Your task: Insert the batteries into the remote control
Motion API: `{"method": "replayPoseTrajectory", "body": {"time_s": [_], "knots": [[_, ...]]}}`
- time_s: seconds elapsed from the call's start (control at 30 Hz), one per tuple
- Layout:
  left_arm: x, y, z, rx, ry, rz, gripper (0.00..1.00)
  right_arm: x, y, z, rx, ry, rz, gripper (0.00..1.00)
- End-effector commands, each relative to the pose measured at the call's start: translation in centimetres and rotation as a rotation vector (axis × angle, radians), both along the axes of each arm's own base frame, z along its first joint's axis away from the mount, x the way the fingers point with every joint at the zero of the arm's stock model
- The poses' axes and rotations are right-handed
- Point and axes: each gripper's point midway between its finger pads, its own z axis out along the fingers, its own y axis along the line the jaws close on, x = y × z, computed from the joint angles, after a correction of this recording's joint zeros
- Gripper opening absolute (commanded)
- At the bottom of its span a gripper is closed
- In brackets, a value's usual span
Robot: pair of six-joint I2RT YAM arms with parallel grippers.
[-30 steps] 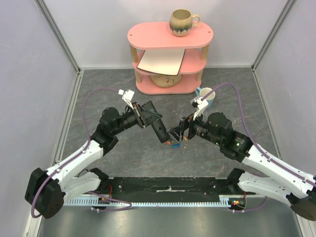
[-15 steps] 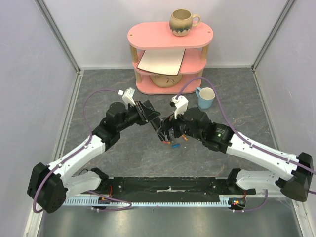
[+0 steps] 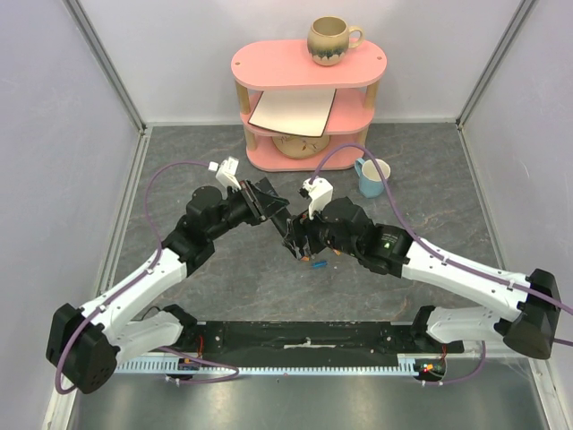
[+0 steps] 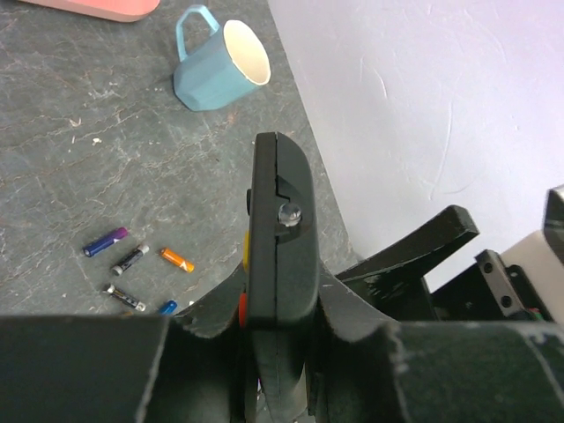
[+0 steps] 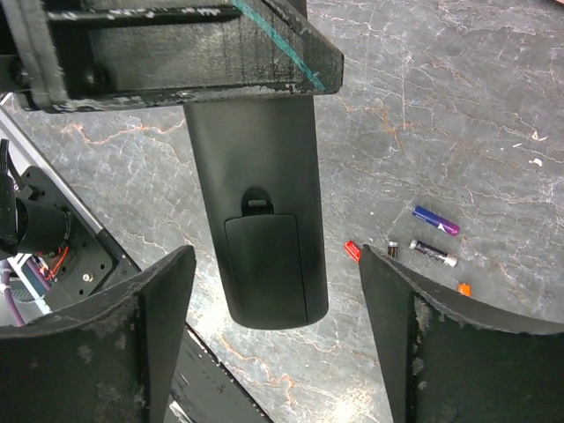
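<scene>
**Remote control clamped in left pincer; right pincer spread around its free end**

Left pincer [image 4: 280, 308]: narrow, closed on the remote control [image 4: 280, 211]. The remote is held edge-on between its fingers, clear of the table [image 4: 79, 150], and juts out well past the fingertips.

Right pincer [image 5: 275, 256]: wide. Its two fingers [image 5: 159, 326] stand one on each side of the remote's free end. A gap shows on both sides, so there is no contact. From the right wrist, the remote's back faces the camera, with the battery cover [image 5: 264, 273] in place and its latch tab at the edge nearer the left pincer.

Overhead, the two pincers meet tip to tip, with the remote between them.

Batteries [image 4: 132, 257]: loose on the table below the pincers, none in either one. The left wrist view shows five to one side of the left pincer:
- one purple-blue
- two dark
- one orange
- one blue, half hidden by the finger

Blue mug [image 4: 216, 66]: on the table beyond the left pincer's tip.

Pink shelf [image 3: 309, 64]: well apart from both pincers.
</scene>
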Motion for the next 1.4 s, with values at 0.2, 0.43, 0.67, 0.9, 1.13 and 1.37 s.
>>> {"method": "replayPoseTrajectory", "body": {"time_s": [0.2,0.43,0.67,0.9,1.13,1.37], "knots": [[-1.0,0.2,4.0,-0.115,-0.088,-0.007,0.02,0.1,1.4,-0.3,0.035,-0.008,0.031,0.59],[-1.4,-0.2,3.6,-0.132,-0.088,-0.037,0.30,-0.2,1.0,-0.4,0.024,-0.023,0.048,0.29],[-1.9,-0.5,2.7,-0.196,-0.074,-0.061,0.54,-0.1,0.6,-0.2,0.002,-0.048,0.053,0.00],[-2.4,-1.1,2.0,-0.180,-0.060,-0.071,0.54,0.1,0.3,0.1,-0.007,-0.064,0.043,0.00],[-2.9,-1.9,1.7,-0.165,-0.065,-0.073,0.41,0.2,0.3,0.0,-0.007,-0.063,0.036,0.00],[-3.2,-2.2,1.2,-0.146,-0.057,-0.087,0.40,0.3,0.2,0.3,-0.006,-0.068,0.034,0.00]]}}
